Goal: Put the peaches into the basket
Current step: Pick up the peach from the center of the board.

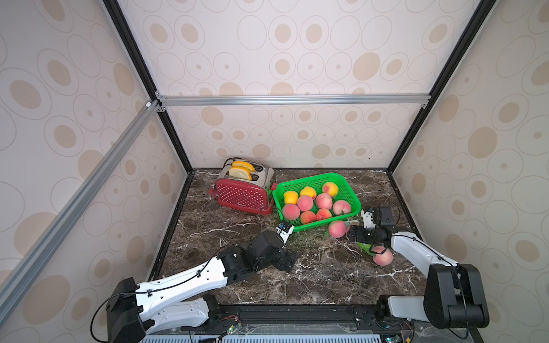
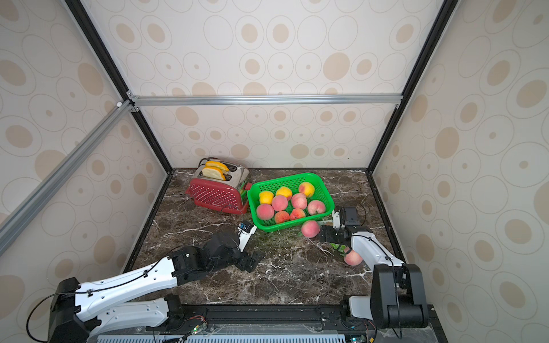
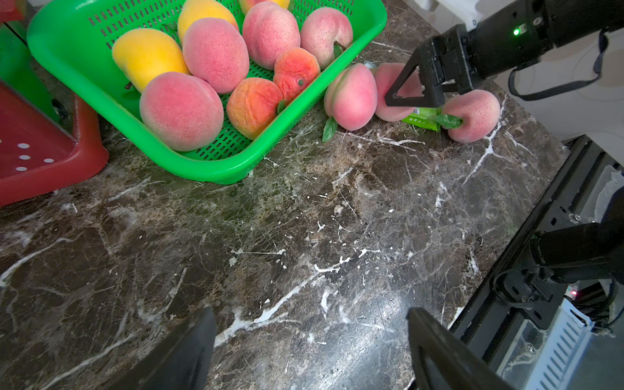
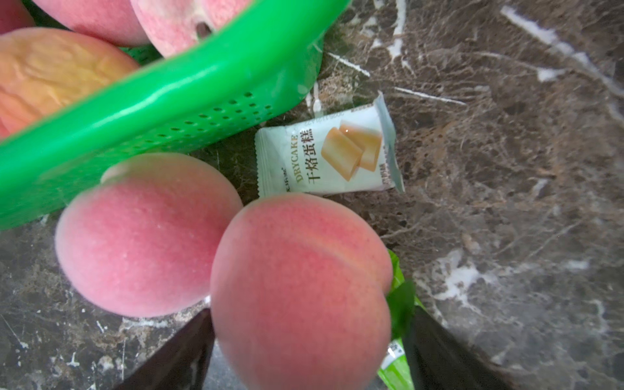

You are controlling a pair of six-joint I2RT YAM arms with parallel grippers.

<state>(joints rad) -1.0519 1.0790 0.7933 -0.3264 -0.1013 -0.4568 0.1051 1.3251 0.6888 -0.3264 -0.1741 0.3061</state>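
The green basket [image 1: 312, 177] [image 3: 202, 172] holds several peaches [image 1: 323, 201], pink, orange-red and yellow. Three more pink peaches lie on the marble just outside its near right corner. My right gripper [image 4: 309, 312] [image 1: 353, 234] has its jaws in against the sides of the middle peach [image 4: 300, 290] [image 3: 393, 101], with a leaf pressed at one side. A second peach [image 4: 145, 236] [image 1: 337, 228] touches it beside the basket wall. The third peach [image 1: 383, 257] [image 3: 476, 114] lies nearer the front. My left gripper [image 3: 310, 312] [image 1: 288, 261] hangs open over bare marble, with nothing between its fingers.
A red dotted toaster [image 1: 242, 196] with bread slices stands left of the basket, close against it. A white snack packet [image 4: 324, 155] lies by the basket's corner. A green packet [image 3: 422, 120] lies between the outer peaches. Walls close in on three sides.
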